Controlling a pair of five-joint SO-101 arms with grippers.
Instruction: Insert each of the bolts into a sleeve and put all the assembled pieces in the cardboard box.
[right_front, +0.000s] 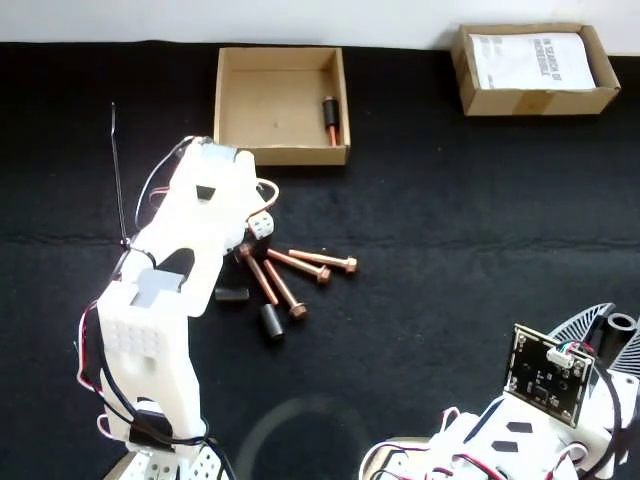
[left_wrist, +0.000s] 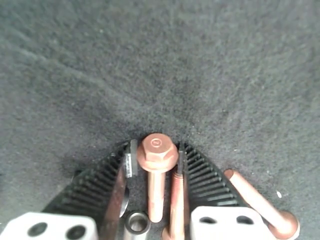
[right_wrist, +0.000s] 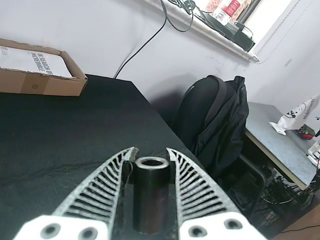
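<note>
Black table (right_front: 450, 200): near 9 o'clock my left gripper (left_wrist: 155, 147), jaws apart, straddles a bolt (left_wrist: 156, 156). Between 3 and 4 o'clock my right gripper (right_wrist: 150, 151) clamps a sleeve (right_wrist: 150, 197).

A shallow carton (right_front: 535, 102) holds a white booklet (right_front: 530, 60), resting on black cloth (right_front: 450, 220). Well apart from that carton stands a black backpack (right_wrist: 215, 120)

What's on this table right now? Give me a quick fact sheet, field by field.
Left gripper: open, fingers either side of a bolt lying on the table
Right gripper: shut on a black sleeve
Bolts on table: four, clustered
Loose sleeves: two beside the bolts
Cardboard box: one assembled piece inside
</note>
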